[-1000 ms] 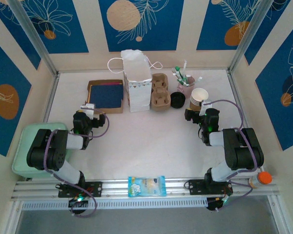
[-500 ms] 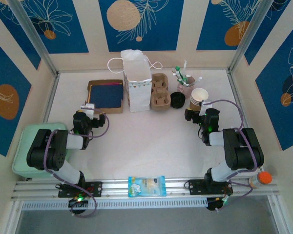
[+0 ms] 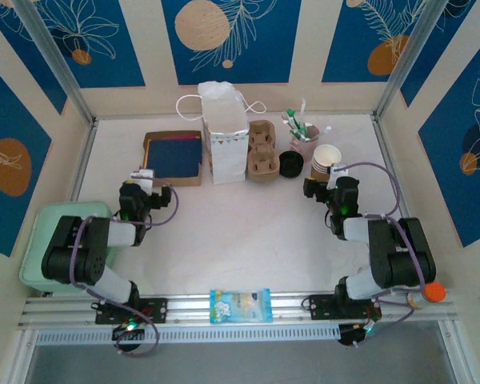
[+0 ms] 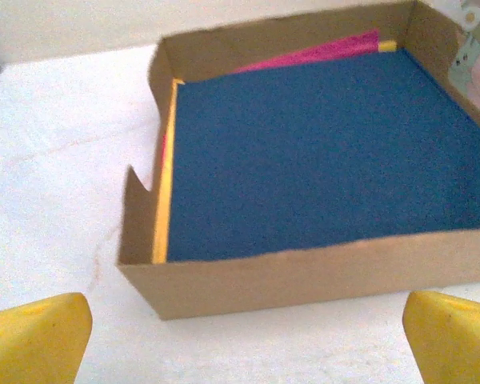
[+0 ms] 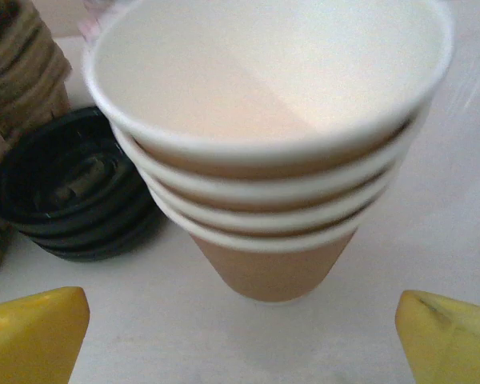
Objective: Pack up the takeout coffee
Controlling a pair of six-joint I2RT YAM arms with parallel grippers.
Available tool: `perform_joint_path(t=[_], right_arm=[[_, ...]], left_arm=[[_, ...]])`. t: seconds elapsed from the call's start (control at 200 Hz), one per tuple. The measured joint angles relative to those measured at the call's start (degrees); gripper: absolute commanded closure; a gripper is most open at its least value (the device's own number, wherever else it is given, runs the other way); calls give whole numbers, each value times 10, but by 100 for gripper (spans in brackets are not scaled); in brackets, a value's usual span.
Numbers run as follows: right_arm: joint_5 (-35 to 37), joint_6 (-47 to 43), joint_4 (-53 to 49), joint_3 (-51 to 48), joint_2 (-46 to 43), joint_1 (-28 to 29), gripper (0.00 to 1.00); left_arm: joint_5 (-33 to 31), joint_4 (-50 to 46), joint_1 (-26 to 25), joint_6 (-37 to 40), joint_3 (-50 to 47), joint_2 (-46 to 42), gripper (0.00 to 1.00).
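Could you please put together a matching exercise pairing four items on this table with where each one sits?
Things:
1. white paper bag
2. black lids
3. nested brown cups
4. blue snack packet

Places:
A. on the metal rail at the near edge
B. between the cardboard tray and the cup carrier
C. rightmost in the back row
D. between the cup carrier and the nested brown cups

Pairs: 1-B, 2-D, 3-C, 4-A
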Motion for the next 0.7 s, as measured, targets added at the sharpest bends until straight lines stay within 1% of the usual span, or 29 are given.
perform_joint_path(t=[0.11,0.2,0.27,0.395,0.495,0.565,0.7], right_arm=[[7,3,-57,26,-71,7,1],[7,17,-123,57,-117,9,1],[10,44,-184,87,-140,9,1],[25,123,-303,130,-168,2,1],[23,171,-365,131,-190,-10,1],[14,202,-387,120,-208,-17,1],[-27,251,-422,90,-258,-34,1]], left_arm=[[-36,-71,-14,-7,23,-57,0],[-57,-138,-24,-25,54,-94,0],[-78,-189,-34,-40,73,-124,0],[-98,-270,-43,-76,80,-180,0],[-102,-341,-43,-115,85,-219,0],[-97,-385,-43,-137,94,-235,0],[-73,-468,-44,-177,121,-253,0]])
